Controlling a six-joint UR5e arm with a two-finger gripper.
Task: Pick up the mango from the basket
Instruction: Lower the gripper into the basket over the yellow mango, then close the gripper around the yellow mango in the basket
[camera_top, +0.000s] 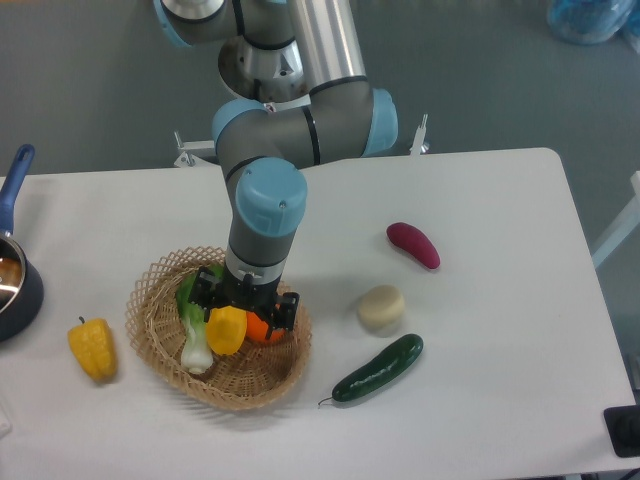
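The tan wicker basket (240, 392) sits at the front left of the white table. In it lies the glossy yellow mango (226, 331), with only its lower end showing under the gripper. A green-and-white bok choy (195, 338) lies to its left and a round orange (264, 329) to its right, mostly covered. My gripper (241, 305) hangs low over the basket, right above the mango's upper end. Its black fingers (198, 296) are spread wide, so it is open and holds nothing.
A yellow bell pepper (92, 348) lies left of the basket. A dark pot (14, 285) with a blue handle stands at the left edge. Right of the basket are a beige round piece (381, 307), a cucumber (378, 368) and a purple sweet potato (413, 245).
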